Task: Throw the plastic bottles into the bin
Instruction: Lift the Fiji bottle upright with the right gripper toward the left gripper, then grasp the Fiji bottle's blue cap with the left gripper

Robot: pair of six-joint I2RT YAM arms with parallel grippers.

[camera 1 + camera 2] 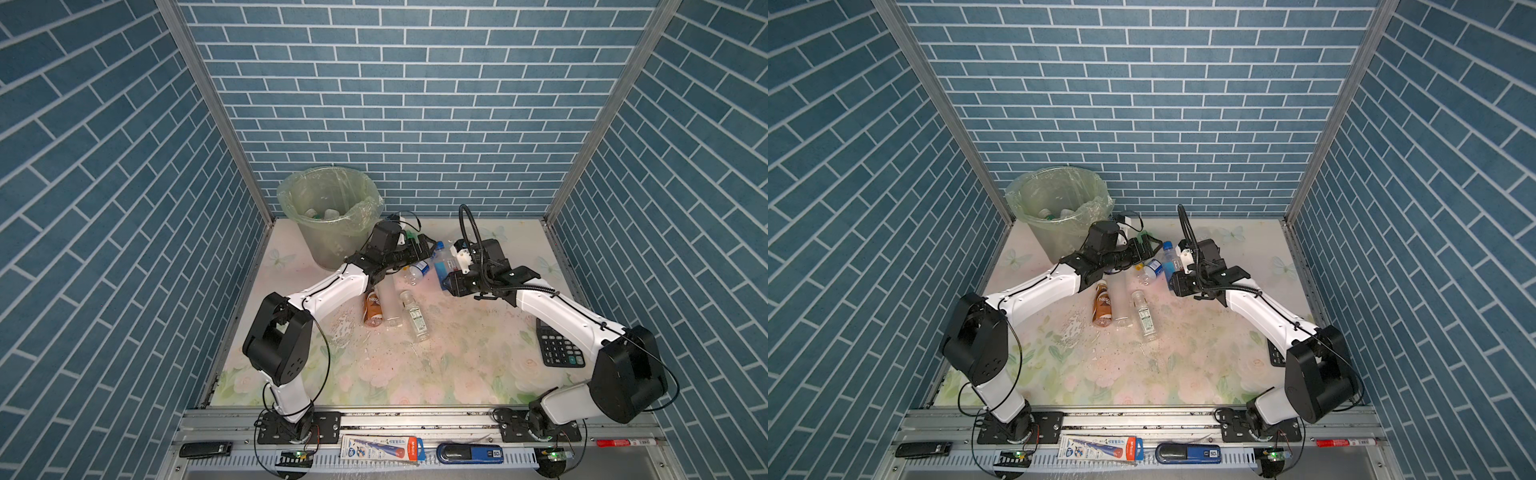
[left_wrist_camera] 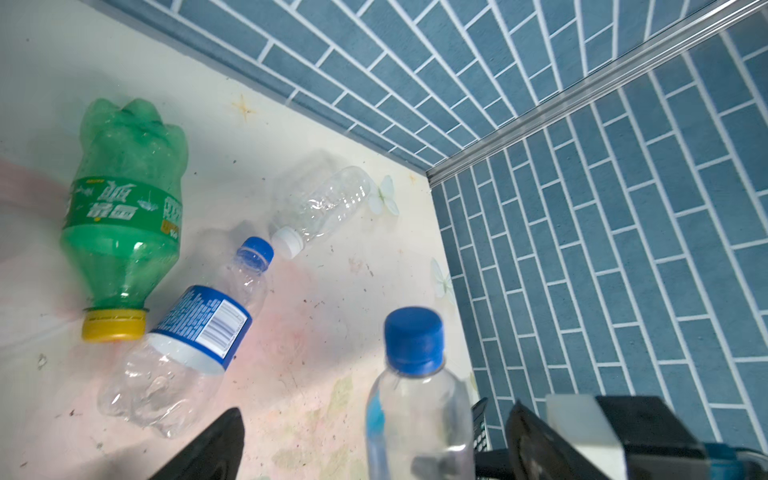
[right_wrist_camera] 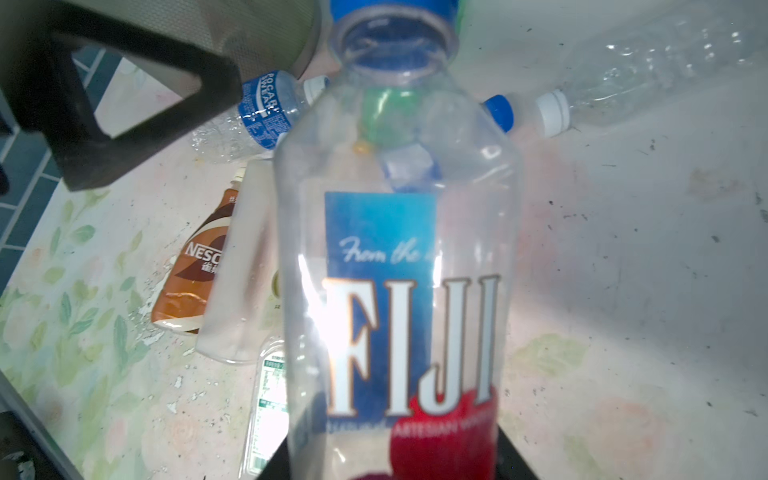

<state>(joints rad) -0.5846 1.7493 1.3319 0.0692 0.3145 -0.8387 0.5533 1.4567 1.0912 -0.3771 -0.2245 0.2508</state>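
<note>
Fiji bottle (image 3: 399, 249) sits clamped between my right gripper's (image 1: 446, 279) fingers, held near its base, just right of centre in a top view. My left gripper (image 1: 423, 249) hangs spread wide and empty near the green bottle (image 2: 124, 208). The bin (image 1: 322, 245) stands left of centre, tall, with my left arm lying across the way to it. I see three risks: the thin, slick plastic may buckle and slip, the bottle may clip that arm, or too low a lift may strike the rim.
</note>
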